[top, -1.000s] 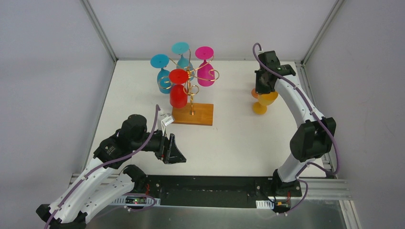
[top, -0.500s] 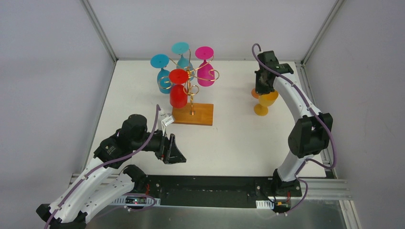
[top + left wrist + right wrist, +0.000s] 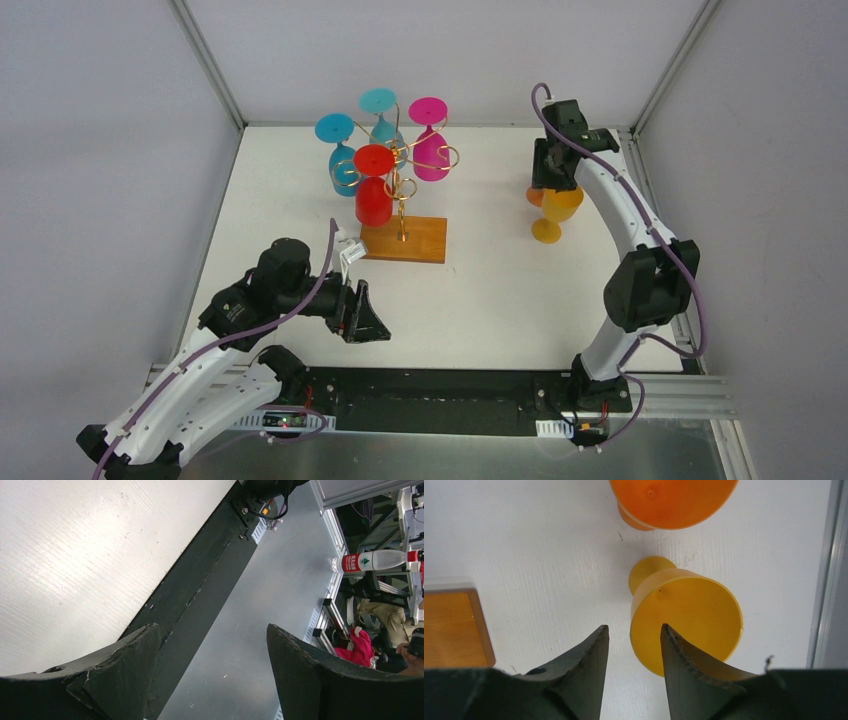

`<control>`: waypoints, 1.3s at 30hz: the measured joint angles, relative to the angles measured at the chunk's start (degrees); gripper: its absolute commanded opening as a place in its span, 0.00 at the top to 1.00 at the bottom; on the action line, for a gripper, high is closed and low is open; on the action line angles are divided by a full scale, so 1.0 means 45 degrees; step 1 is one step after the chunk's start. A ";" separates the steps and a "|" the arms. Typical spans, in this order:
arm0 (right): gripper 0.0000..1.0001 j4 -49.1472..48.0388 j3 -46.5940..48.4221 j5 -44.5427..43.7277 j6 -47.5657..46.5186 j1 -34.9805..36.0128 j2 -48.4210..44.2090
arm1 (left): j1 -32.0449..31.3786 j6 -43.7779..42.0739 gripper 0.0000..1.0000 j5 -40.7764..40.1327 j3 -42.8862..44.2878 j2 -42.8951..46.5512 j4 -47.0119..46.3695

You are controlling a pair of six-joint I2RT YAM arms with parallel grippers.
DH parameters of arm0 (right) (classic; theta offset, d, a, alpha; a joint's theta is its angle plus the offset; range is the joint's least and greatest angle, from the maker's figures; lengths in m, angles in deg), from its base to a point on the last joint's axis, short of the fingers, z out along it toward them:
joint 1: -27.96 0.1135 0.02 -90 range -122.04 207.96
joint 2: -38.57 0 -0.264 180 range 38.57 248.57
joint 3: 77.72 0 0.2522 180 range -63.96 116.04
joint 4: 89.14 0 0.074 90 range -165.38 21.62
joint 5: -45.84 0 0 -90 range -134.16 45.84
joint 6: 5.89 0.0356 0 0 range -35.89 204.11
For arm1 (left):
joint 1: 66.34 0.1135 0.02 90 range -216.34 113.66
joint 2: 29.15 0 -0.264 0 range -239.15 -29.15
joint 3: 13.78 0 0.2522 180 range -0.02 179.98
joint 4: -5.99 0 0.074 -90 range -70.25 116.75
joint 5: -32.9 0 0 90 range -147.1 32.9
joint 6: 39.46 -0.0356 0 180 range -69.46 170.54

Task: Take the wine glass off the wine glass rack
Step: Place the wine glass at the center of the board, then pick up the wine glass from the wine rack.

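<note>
Four glasses (image 3: 374,200) hang foot-up, hooked on your rack (image 3: 405,240); yellow glass (image 3: 686,620) stands apart; right gripper (image 3: 634,627) narrow, empty; left gripper (image 3: 211,627) wide.

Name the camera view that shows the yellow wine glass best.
The right wrist view: the yellow wine glass sits large and close, seen from above, with bowl and foot both clear. The top external view shows it small, partly under the right gripper. The left wrist view misses it.

The white tabletop (image 3: 480,290) carries the rack (image 3: 404,240) on its wooden base, slightly left of centre; a yellow glass (image 3: 558,205) stands upright far right. An orange glass (image 3: 535,197) stands just beyond it.
</note>
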 measured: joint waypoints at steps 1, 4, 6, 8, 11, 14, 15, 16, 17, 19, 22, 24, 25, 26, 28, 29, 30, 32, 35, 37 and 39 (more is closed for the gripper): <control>0.51 0.0000 0.0063 -0.0044 0.0005 0.0000 -0.0083 | 0.0000 -0.0005 0.21 0.0000 0.0000 0.0000 0.0000; 0.48 -0.0015 0.0204 -0.0131 0.0063 0.0005 -0.0583 | 0.0000 -0.0010 0.20 0.0000 0.0000 0.0000 0.0000; 0.47 -0.0068 0.0262 -0.0107 0.0112 0.0024 -0.0928 | 0.0000 -0.0010 0.20 0.0005 0.0000 0.0000 0.0000; 0.45 -0.0194 0.0311 -0.0015 0.0194 0.0044 -0.1350 | 0.0000 -0.0010 0.20 0.0000 0.0000 -0.0015 0.0000; 0.42 -0.0544 0.0374 0.0442 0.0393 0.0083 -0.1928 | 0.0000 -0.0015 0.20 0.0005 0.0000 -0.0073 0.0000; 0.38 -0.1020 0.0442 0.1302 0.0685 0.0126 -0.2438 | 0.0000 -0.0015 0.20 0.0005 0.0000 -0.0141 0.0000; 0.38 -0.1190 0.0447 0.1617 0.0767 0.0151 -0.2565 | 0.0000 -0.0015 0.20 0.0005 0.0000 -0.0155 0.0000; 0.37 -0.1409 0.0457 0.2021 0.0894 0.0170 -0.2691 | 0.0000 -0.0015 0.20 0.0005 0.0000 -0.0175 0.0000; 0.37 -0.1588 0.0515 0.2482 0.1049 0.0199 -0.2783 | 0.0000 -0.0015 0.20 0.0005 0.0000 -0.0194 0.0000; 0.37 -0.2064 0.0651 0.3303 0.1370 0.0257 -0.2890 | 0.0000 -0.0019 0.20 0.0005 0.0000 -0.0248 0.0000; 0.36 -0.2773 0.0928 0.4454 0.1948 0.0330 -0.2900 | 0.0000 -0.0019 0.20 0.0005 0.0000 -0.0311 0.0000; 0.36 -0.3274 0.1035 0.5100 0.2429 0.0364 -0.2900 | 0.0000 -0.0019 0.20 0.0005 0.0000 -0.0316 0.0000; 0.36 -0.3512 0.1088 0.5382 0.2710 0.0379 -0.2895 | 0.0000 -0.0019 0.20 0.0005 0.0000 -0.0316 0.0000; 0.36 -0.3755 0.1132 0.5663 0.2992 0.0384 -0.2890 | 0.0000 -0.0019 0.20 0.0005 0.0000 -0.0316 0.0000; 0.35 -0.4231 0.1190 0.6149 0.3502 0.0384 -0.2861 | 0.0000 -0.0019 0.20 0.0005 0.0000 -0.0316 0.0000; 0.35 -0.4503 0.1205 0.6387 0.3784 0.0384 -0.2832 | 0.0000 -0.0019 0.20 0.0005 0.0000 -0.0316 0.0000; 0.35 -0.4770 0.1209 0.6615 0.4075 0.0384 -0.2803 | 0.0000 -0.0019 0.20 0.0005 0.0000 -0.0316 0.0000; 0.35 -0.5255 0.1205 0.7053 0.4639 0.0384 -0.2720 | 0.0000 -0.0019 0.20 0.0005 0.0000 -0.0316 0.0000; 0.35 -0.6086 0.1209 0.7728 0.5532 0.0393 -0.2477 | 0.0000 -0.0019 0.20 0.0005 0.0000 -0.0311 0.0000; 0.35 -0.6572 0.1248 0.8077 0.6033 0.0457 -0.2195 | 0.0000 -0.0019 0.20 0.0005 0.0000 -0.0306 0.0000; 0.35 -0.6839 0.1511 0.8320 0.6402 0.0529 -0.1744 | 0.0000 -0.0019 0.19 0.0005 0.0000 -0.0291 0.0000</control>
